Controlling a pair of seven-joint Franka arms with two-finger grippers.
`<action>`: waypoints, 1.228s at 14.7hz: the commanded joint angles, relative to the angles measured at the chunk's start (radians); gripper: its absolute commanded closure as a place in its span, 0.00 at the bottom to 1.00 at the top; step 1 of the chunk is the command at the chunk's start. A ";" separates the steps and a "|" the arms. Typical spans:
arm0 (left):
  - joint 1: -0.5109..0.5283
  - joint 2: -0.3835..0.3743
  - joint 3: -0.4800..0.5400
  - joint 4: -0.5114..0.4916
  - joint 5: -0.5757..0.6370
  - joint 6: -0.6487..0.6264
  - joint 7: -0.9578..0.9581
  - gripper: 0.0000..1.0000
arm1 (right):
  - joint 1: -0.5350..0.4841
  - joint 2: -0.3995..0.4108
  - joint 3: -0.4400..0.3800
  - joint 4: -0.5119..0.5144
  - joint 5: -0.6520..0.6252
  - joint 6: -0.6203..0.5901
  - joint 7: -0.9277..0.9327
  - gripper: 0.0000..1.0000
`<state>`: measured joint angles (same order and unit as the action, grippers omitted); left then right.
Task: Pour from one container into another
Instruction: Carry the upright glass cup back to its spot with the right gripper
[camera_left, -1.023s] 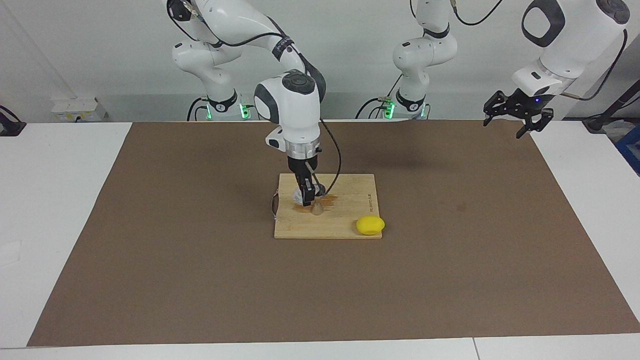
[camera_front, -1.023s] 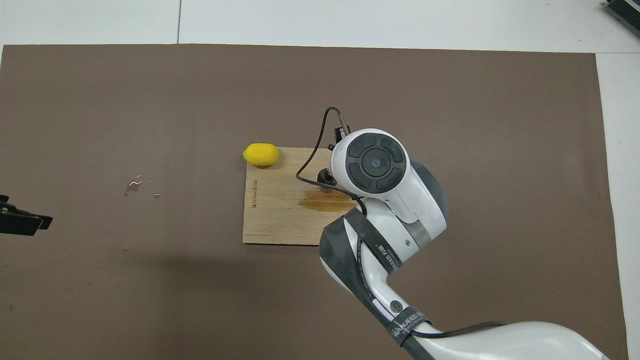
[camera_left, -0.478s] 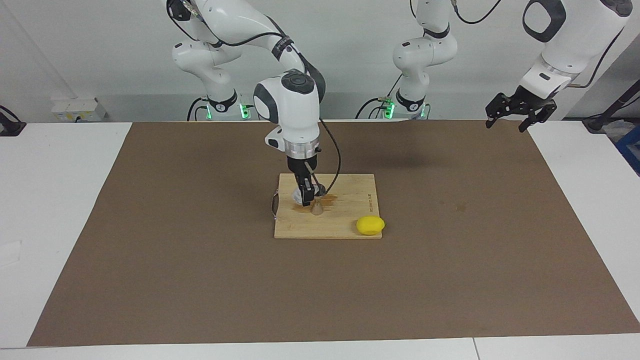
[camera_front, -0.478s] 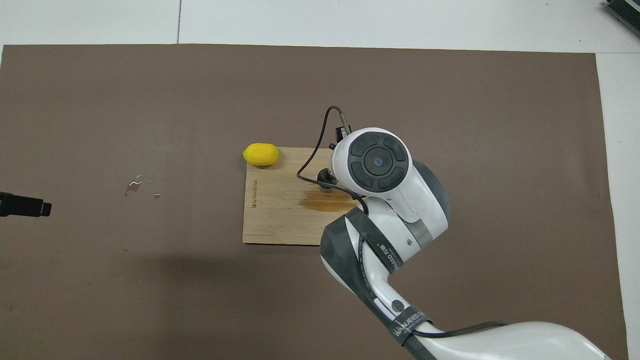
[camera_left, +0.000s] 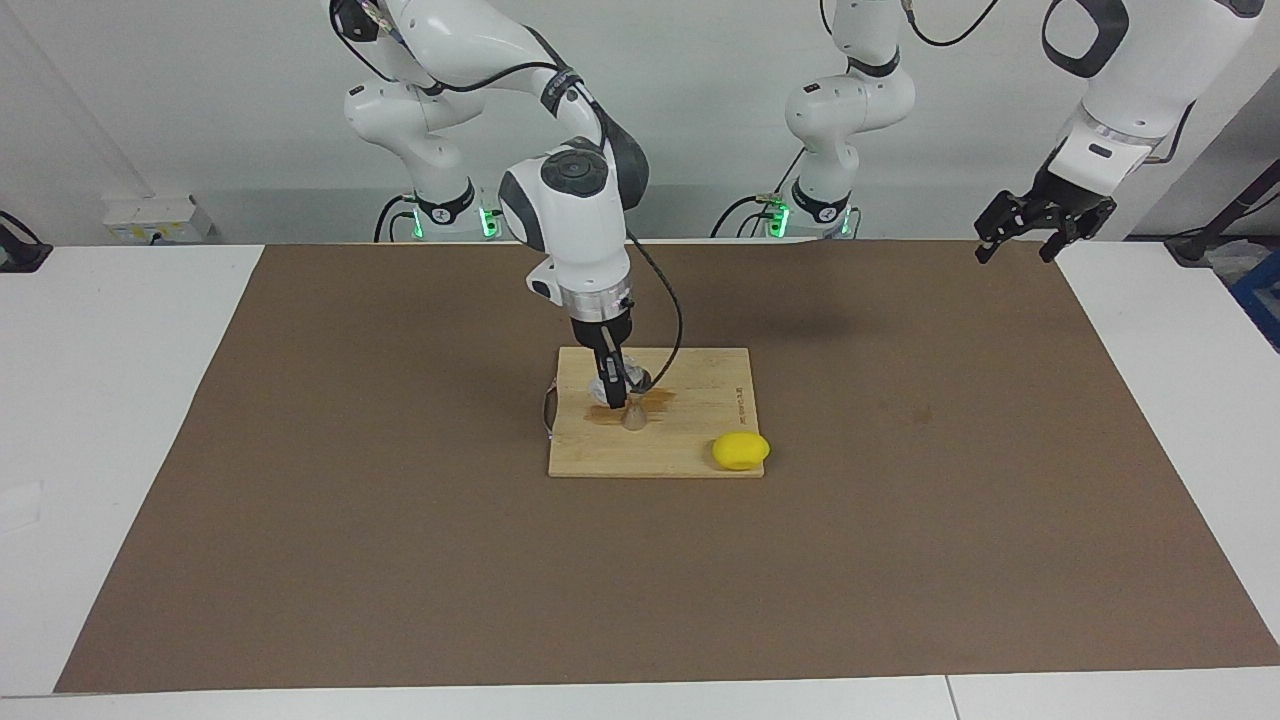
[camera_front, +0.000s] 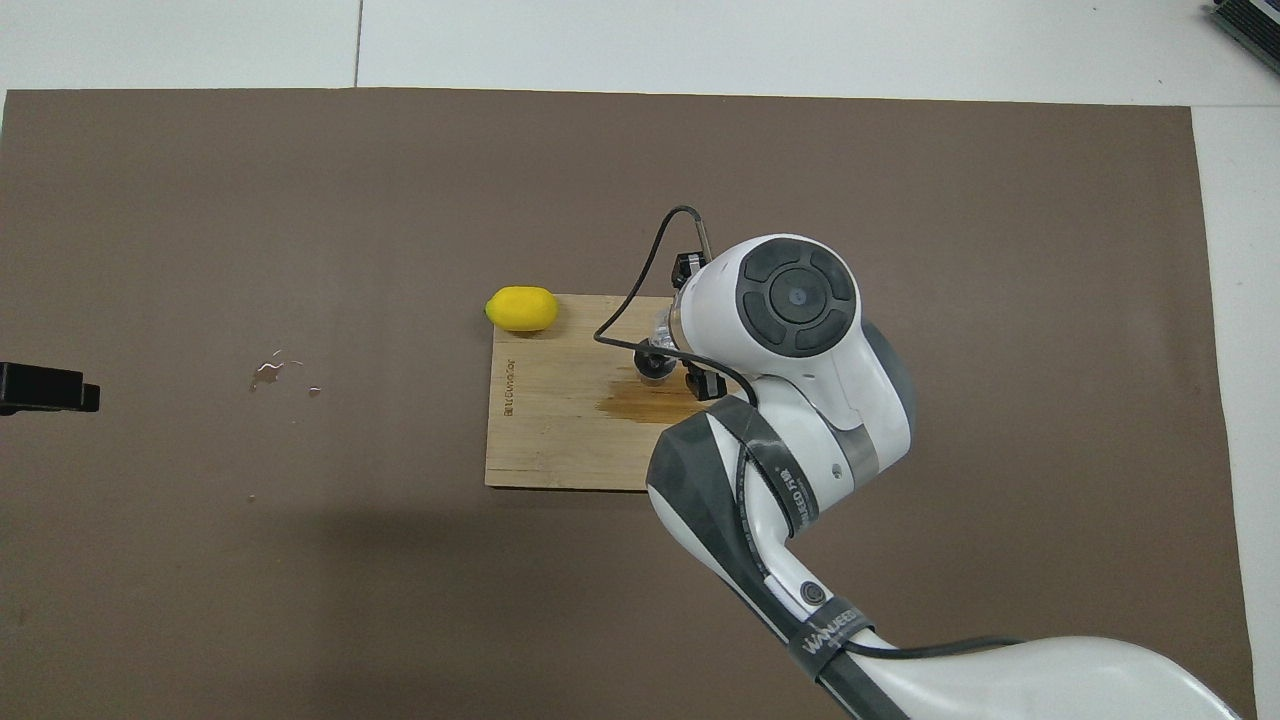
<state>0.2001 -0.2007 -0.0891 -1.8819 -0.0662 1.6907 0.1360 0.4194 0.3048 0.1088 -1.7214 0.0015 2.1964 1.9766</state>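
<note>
My right gripper (camera_left: 611, 393) reaches down onto the wooden cutting board (camera_left: 700, 400) and is shut on the small clear glass cup (camera_left: 599, 389). It holds the cup tilted just above the board. The cup's rim is beside and above the small metal jigger (camera_left: 633, 419), which stands upright on the board. In the overhead view the cup (camera_front: 664, 326) peeks out from under the wrist next to the jigger (camera_front: 654, 364). My left gripper (camera_left: 1034, 232) is open and empty, raised over the left arm's end of the table.
A brown wet stain (camera_front: 650, 404) lies on the board beside the jigger. A yellow lemon (camera_left: 741, 451) lies at the board's corner that is farther from the robots, toward the left arm's end. Small water drops (camera_front: 281, 370) lie on the brown mat (camera_left: 400, 560).
My right wrist has turned and leaned, tilting the glass cup back toward upright. My left gripper has risen and drawn back toward its end of the table.
</note>
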 joint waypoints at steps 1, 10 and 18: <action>-0.005 -0.013 0.003 0.000 0.022 -0.009 -0.021 0.00 | -0.043 -0.018 0.006 -0.009 0.107 -0.024 -0.030 1.00; 0.005 -0.008 0.009 0.001 0.023 0.009 -0.021 0.00 | -0.258 -0.041 0.006 -0.105 0.443 -0.037 -0.203 1.00; -0.050 0.112 0.037 0.087 0.023 0.047 -0.029 0.00 | -0.539 -0.092 0.006 -0.328 0.729 -0.040 -0.660 1.00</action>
<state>0.1903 -0.1553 -0.0781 -1.8596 -0.0644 1.7360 0.1252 -0.0726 0.2585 0.1014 -1.9831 0.6895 2.1592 1.3821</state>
